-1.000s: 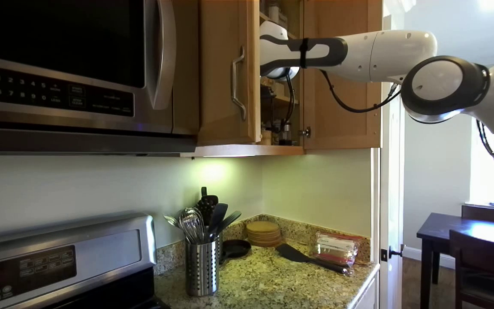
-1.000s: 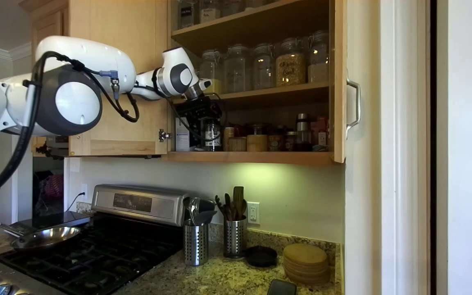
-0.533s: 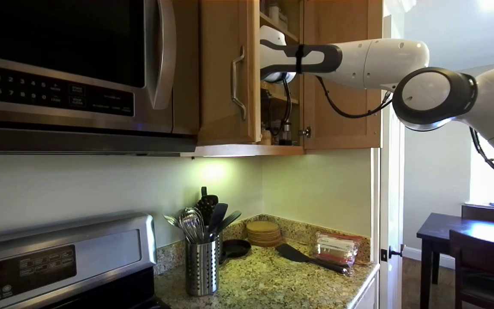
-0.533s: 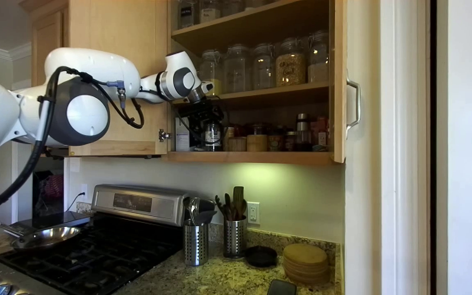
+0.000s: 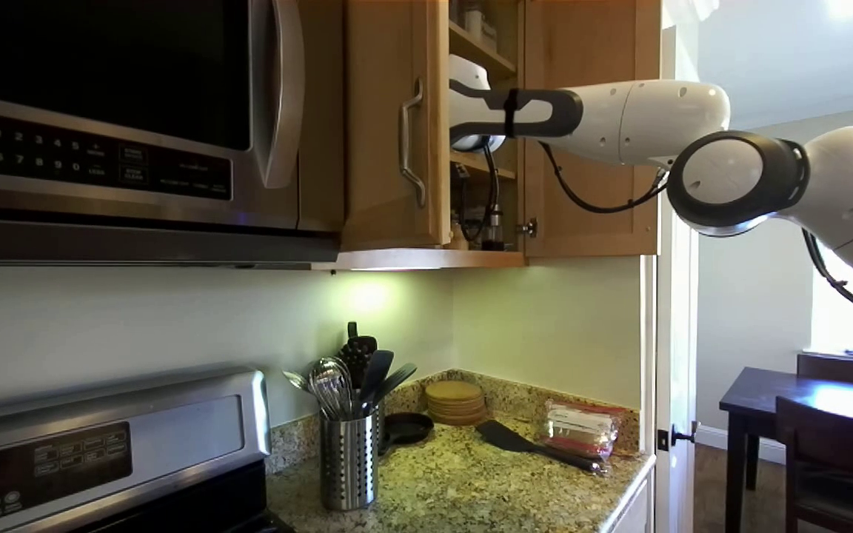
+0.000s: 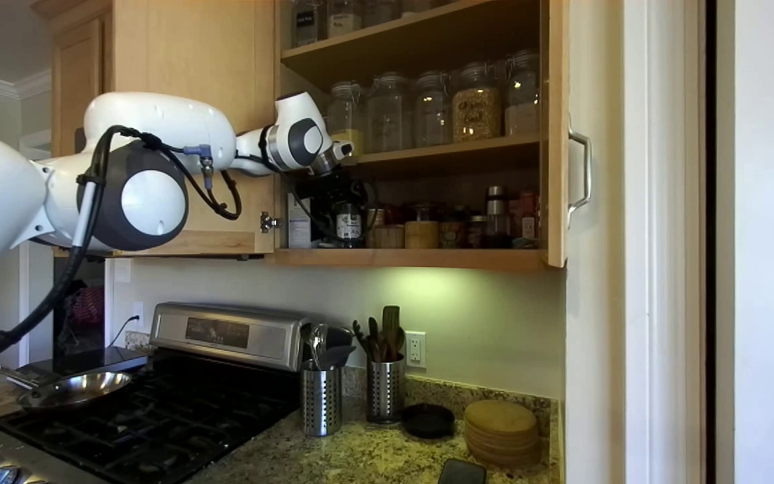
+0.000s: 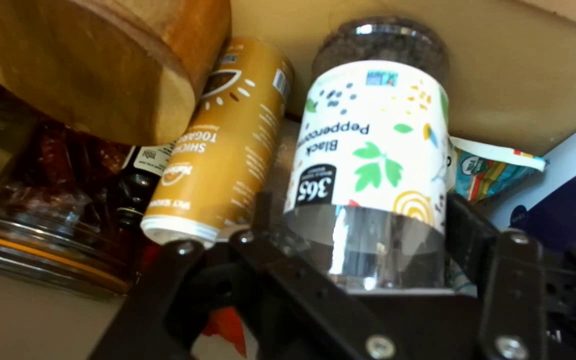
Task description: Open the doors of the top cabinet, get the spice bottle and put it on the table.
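The top cabinet [image 6: 407, 258] has both doors swung wide, a left door [image 6: 195, 60] and a right door [image 6: 557, 168] with a silver handle. On its lowest shelf stands the spice bottle [image 7: 368, 145], a clear jar of dark peppercorns with a white label; its cap end is hidden by the gripper. From above, my gripper [image 7: 358, 212] straddles that bottle, jaws apart. The right finger [image 7: 470, 225] lies against or very near the glass, while a narrow gap shows on the left side. Below is the table [image 5: 463, 474], a speckled granite counter.
Close beside the bottle are an orange-yellow seasoning can [image 7: 233, 135], a wooden container [image 7: 133, 65] and a white-blue box [image 7: 568, 185]. A shelf [image 6: 454, 149] with glass jars runs above. Utensil holders [image 6: 322, 403], wooden discs [image 6: 501, 430] and a spatula [image 5: 508, 437] occupy the counter.
The arm has sunk and shifted a little further toward the cabinet, bringing the gripper lower over the bottle. Doors and counter items look the same.
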